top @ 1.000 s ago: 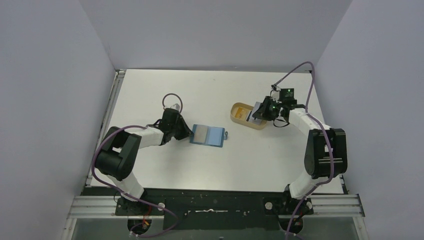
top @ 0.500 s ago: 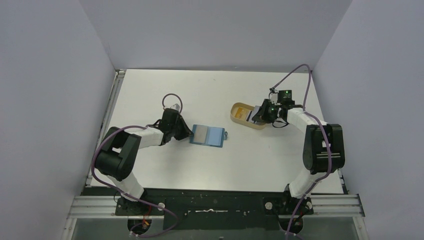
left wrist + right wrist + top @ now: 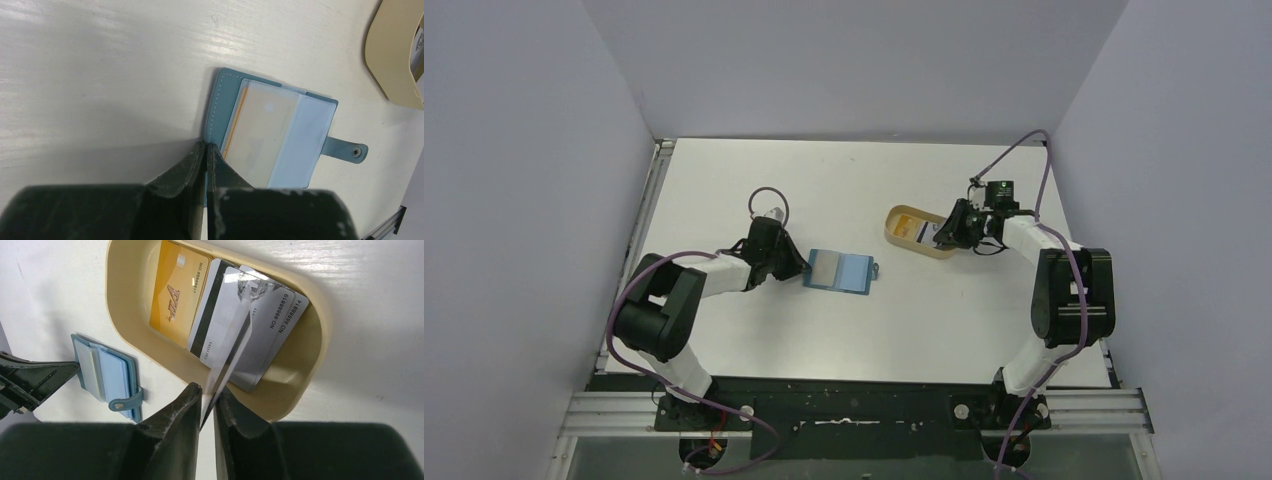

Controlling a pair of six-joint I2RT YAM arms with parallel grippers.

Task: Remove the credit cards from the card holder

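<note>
The teal card holder [image 3: 839, 270] lies open on the table, strap to the right. In the left wrist view a pale card [image 3: 262, 130] sits in its clear sleeve. My left gripper [image 3: 206, 147] is shut on the card holder's [image 3: 222, 95] left edge, and shows in the top view [image 3: 796, 268]. My right gripper [image 3: 206, 392] is opening around a thin white credit card [image 3: 232, 345], edge-on and tilted over the tan oval tray [image 3: 310, 365]. In the tray lie a gold card [image 3: 177, 290], a white card with a black band [image 3: 215, 325] and a silver card [image 3: 272, 322].
The tray [image 3: 899, 238] stands right of centre, a short way from the card holder. Grey walls enclose the table on three sides. The left arm's purple cable loops above its wrist [image 3: 769, 195].
My right gripper has lowered and tilted toward the tray with the card. The left gripper and the card holder have not moved.
</note>
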